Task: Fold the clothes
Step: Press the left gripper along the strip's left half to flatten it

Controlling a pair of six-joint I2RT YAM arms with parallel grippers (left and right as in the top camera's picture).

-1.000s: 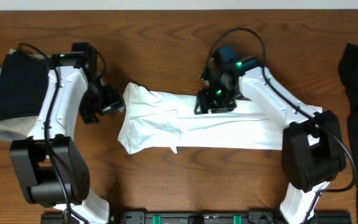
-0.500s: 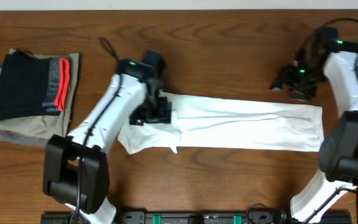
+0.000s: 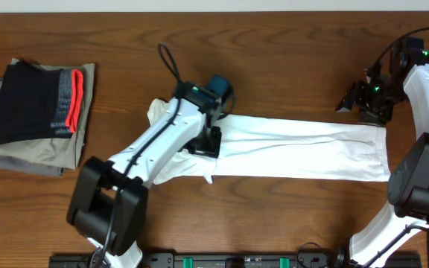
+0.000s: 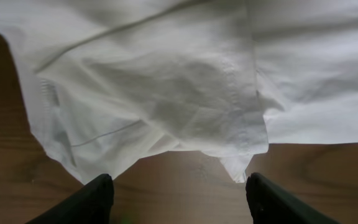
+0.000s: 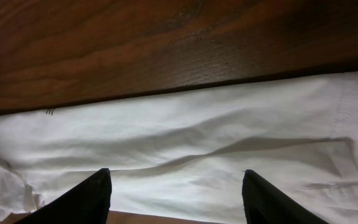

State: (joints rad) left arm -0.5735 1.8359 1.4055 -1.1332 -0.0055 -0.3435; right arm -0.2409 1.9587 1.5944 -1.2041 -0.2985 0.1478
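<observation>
The clothes, a white T-shirt [image 3: 296,149], lie on the wooden table as a long flat strip running left to right. My left gripper [image 3: 205,141] hovers over the strip's rumpled left part. In the left wrist view it is open [image 4: 179,202] with bare wood between its fingers, and the shirt's wrinkled hem [image 4: 166,81] lies just ahead. My right gripper [image 3: 363,108] is at the strip's far right top corner. It is open [image 5: 176,199] above smooth white cloth [image 5: 197,137] and holds nothing.
At the far left stands a stack of folded garments: a black one with a red-and-grey band [image 3: 39,100] on top of olive-grey ones [image 3: 28,152]. A black rail [image 3: 237,260] runs along the table's front edge.
My left arm has swung from beside the stack rightward onto the shirt's left part. My right arm has left the shirt's middle for its far right corner. The strip lies about as before.
</observation>
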